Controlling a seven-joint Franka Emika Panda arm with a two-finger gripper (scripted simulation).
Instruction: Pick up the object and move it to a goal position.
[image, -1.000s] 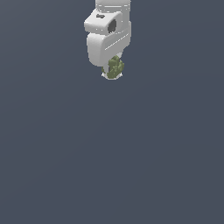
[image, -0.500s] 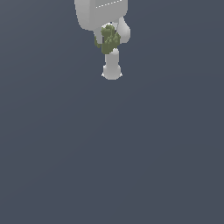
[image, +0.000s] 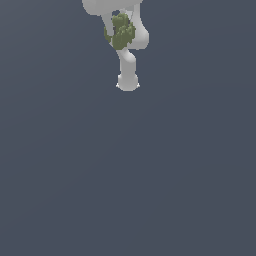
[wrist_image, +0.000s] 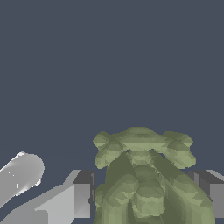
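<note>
A: Where is the object (image: 121, 31) right now?

B: At the far end of the scene in the exterior view, held up against the white arm. It is an olive-green, bumpy lump, and it sits between the two fingers (wrist_image: 81, 194) of the pincer (wrist_image: 146, 197). In the wrist view it fills the gap from one dark pad to the other.

A: So the pincer is pinching it?

B: Yes, as far as I can see: the fingers are pressed in on the object from both sides, with no gap showing on either flank.

A: Is it off the tabletop (image: 130, 175)?

B: I judge so. In the wrist view only plain grey-blue ground lies beyond the lump, nothing touching it, though the flat shading gives no shadow to confirm the height.

A: What else is around?

B: Only the arm's own white base post (image: 128, 75), standing farther away than the object in the exterior view, and seen as a pale cylinder in the wrist view.

A: How far along, then?

B: The pick looks done. What is left is the carry to the goal, and no goal marker shows in either view, so I cannot say how near it is.
</note>
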